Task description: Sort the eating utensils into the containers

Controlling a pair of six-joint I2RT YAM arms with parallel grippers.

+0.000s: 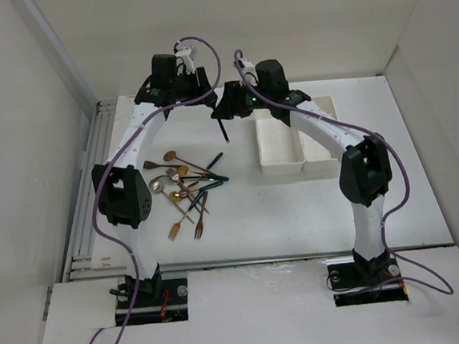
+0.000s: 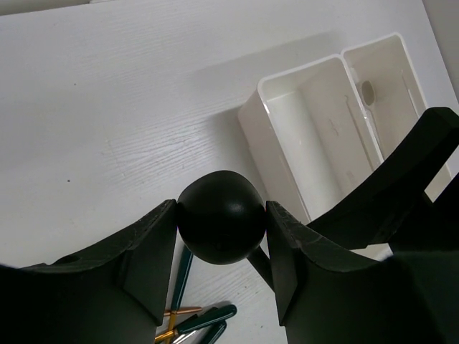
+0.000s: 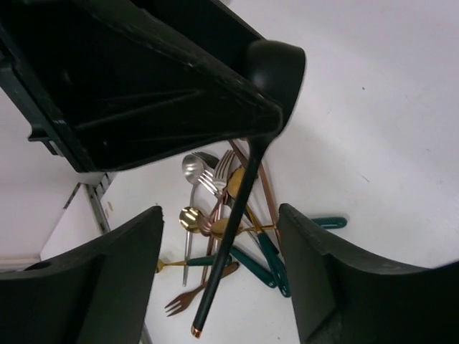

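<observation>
Left pincer [image 2: 221, 213] grips one black spoon [image 3: 278, 68] — right pincer [image 3: 219, 215] gapes empty — beside two white bins [image 1: 284, 166].

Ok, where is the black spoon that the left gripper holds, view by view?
Top external: the black spoon hangs at upper centre, handle down.
Left wrist: its bowl fills lower centre, clamped by the left gripper.
Right wrist: it slants from upper right to bottom centre.
Shared landmark: the utensil pile.

Heap of utensils [image 1: 187, 190] on white table [image 1: 297, 214], left of two adjoining bins [image 1: 280, 147].
</observation>
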